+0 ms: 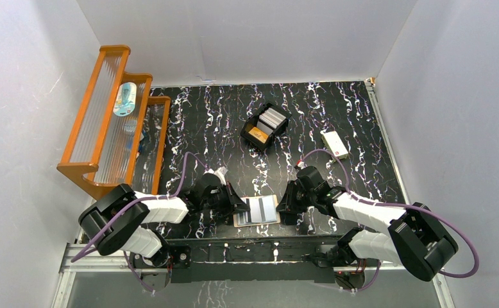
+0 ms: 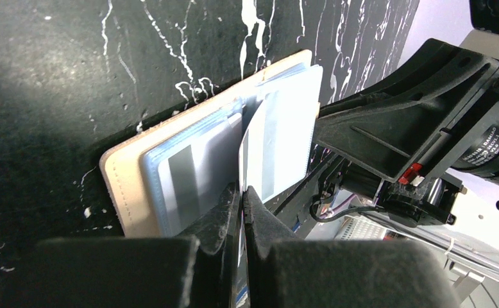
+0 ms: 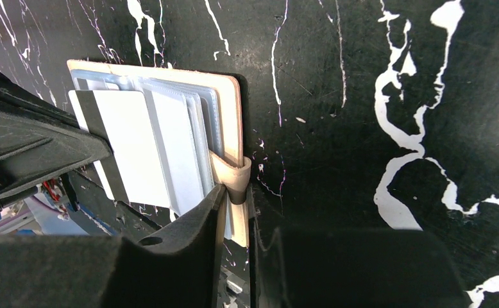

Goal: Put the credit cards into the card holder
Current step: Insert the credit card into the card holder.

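Card holder [image 1: 256,210] lies open at the near edge of the tabletop [image 1: 362,128], between both arms. Left fingers [image 2: 220,221] are clenched on a white card [image 2: 285,128] standing among the clear sleeves [image 2: 189,163]; right fingers [image 3: 199,234] grip the holder's tan tab [image 3: 235,179].

We take the black divided tray [image 1: 253,119] as our landmark, standing toward the far middle of the black, white-veined table [image 1: 202,122]. To the right of the tray, near it but apart, we see a small white box [image 1: 334,144] with a red mark at one end. Well to the tray's left stands an orange wooden stepped rack [image 1: 99,115] with clear ribbed panels, and a pale blue bottle [image 1: 125,99] lies on it. Beyond the tray rises a plain white wall [image 1: 247,38].
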`<state>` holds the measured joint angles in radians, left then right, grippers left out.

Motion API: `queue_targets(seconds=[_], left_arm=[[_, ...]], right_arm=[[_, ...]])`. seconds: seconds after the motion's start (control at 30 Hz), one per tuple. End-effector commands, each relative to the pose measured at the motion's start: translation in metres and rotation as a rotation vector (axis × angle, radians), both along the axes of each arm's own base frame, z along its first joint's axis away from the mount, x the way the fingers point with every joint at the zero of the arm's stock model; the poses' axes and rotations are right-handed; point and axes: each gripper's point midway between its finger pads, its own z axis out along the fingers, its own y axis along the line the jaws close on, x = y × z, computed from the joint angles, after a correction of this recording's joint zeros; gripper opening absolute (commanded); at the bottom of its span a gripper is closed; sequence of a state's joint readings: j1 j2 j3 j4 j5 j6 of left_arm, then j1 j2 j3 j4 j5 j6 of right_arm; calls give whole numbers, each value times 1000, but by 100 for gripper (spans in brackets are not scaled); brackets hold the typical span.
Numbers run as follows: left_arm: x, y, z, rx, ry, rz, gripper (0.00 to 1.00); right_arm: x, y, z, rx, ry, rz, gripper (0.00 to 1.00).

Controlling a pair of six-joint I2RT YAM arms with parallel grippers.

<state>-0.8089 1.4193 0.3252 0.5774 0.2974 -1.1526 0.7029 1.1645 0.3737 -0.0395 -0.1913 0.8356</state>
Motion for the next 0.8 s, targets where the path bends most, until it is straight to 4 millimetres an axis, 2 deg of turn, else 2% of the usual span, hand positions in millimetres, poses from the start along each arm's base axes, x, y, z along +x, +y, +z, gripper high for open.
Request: queue_targets(seconds=[0.0,0.07,0.17,0.3,0.37,0.53,0.67,0.77], left_arm=[[-5,11,-9,67,59,50,0],[-6,15,-13,88,70,63,0],[-3,15,-7,79,56,75,0],[-2,9,-2,43,44,62,0],[-2,6,-6,41,48,51,0],[-1,-4,3,-13,13,10,0],[0,-11,12,-54,-26,-17,0],[-1,-12,10,-50,-18,-27,0]], right_arm=[[-7,-1,-6,-10,16,15,25],[-7,-1,-6,-9,14,13,25],[-7,-1,-7,-12,17,14,24],[-8,-1,-7,-10,20,16,24],[-8,-1,-8,-11,21,17,24],[-10,0,-9,-13,28,22,24],[-13,-8,-14,-62,41,23,24],[-5,-11,-5,-94,14,11,25]])
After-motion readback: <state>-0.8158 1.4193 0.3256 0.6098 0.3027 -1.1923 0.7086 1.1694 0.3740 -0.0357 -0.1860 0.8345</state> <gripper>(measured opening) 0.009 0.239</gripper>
